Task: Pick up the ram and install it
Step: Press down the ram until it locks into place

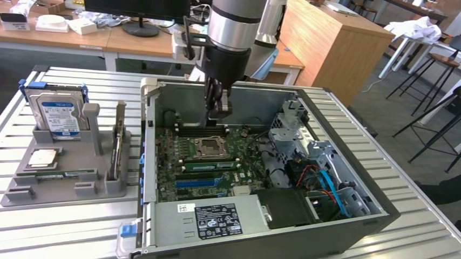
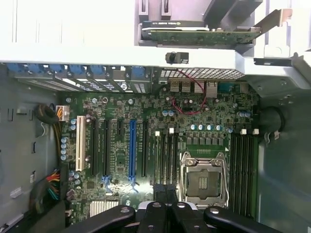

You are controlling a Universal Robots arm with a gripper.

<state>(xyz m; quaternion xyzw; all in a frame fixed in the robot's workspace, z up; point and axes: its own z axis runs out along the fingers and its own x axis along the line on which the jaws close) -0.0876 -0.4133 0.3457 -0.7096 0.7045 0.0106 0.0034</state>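
jaws of gripper [image 1: 220, 110] closed, empty, above motherboard [image 2: 146, 145]; ram [image 1: 208, 164] seated nearby.

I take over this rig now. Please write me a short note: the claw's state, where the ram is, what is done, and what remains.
Claw: shut and apparently empty. It hangs inside the open computer case, over the memory slots in front of the processor socket.
Ram: the thin green stick seated on the motherboard, in front of the processor socket, looks like it.
Done: the ram seems picked up and installed.
Left: nothing but moving the claw away.
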